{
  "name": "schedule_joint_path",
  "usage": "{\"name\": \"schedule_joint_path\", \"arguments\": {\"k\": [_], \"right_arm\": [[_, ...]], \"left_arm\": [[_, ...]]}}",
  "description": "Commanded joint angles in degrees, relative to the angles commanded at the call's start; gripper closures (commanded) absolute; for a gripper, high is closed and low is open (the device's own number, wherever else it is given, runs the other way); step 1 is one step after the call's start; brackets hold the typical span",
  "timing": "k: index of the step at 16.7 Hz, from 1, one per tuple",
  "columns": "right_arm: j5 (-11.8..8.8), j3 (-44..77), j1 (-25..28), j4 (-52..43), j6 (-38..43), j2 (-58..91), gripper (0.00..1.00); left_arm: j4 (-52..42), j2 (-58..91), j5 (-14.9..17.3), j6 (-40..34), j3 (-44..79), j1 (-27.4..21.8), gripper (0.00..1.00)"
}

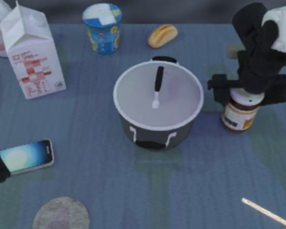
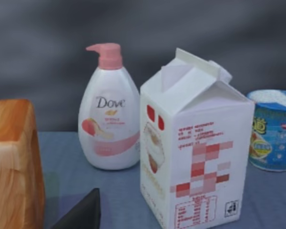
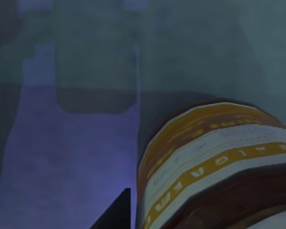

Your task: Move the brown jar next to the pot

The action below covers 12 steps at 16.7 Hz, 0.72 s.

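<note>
From above, at table centre, the pot (image 1: 158, 102) sat with its lid on. At its three o'clock, near but not touching, stood the brown jar (image 1: 240, 110), upright on the table (image 1: 190, 191). The right gripper (image 1: 250, 88) sat directly over the jar's lid, arm reaching in from one o'clock. Whether its claw was pinching the jar or spread could not be told; the gripper body hid the fingers. Judgement: the jar already stands beside the pot, so this is either the set-down or the release. A milk carton (image 1: 32, 52) stood at ten o'clock, a blue cup (image 1: 103, 26) at eleven, a bread roll (image 1: 162, 36) at twelve, a phone (image 1: 26, 156) at eight. The left arm was parked at the left edge.

Left wrist view: the milk carton (image 2: 195, 152), a white pump bottle (image 2: 109, 119) and the blue cup (image 2: 274, 131) filled the picture. The left claw's state could not be told.

Right wrist view: the jar's yellow-and-white label (image 3: 214, 162) loomed very close, consistent with a top-down hold. Contact with the fingers was not visible.
</note>
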Motion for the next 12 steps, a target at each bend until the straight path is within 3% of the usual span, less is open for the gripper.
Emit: {"name": "schedule_joint_path", "arguments": {"k": [9,12], "right_arm": [[0.0,0.0,0.0,0.0,0.0,0.0,0.02],[0.0,0.0,0.0,0.0,0.0,0.0,0.0]], "left_arm": [[0.0,0.0,0.0,0.0,0.0,0.0,0.0],[0.0,0.0,0.0,0.0,0.0,0.0,0.0]]}}
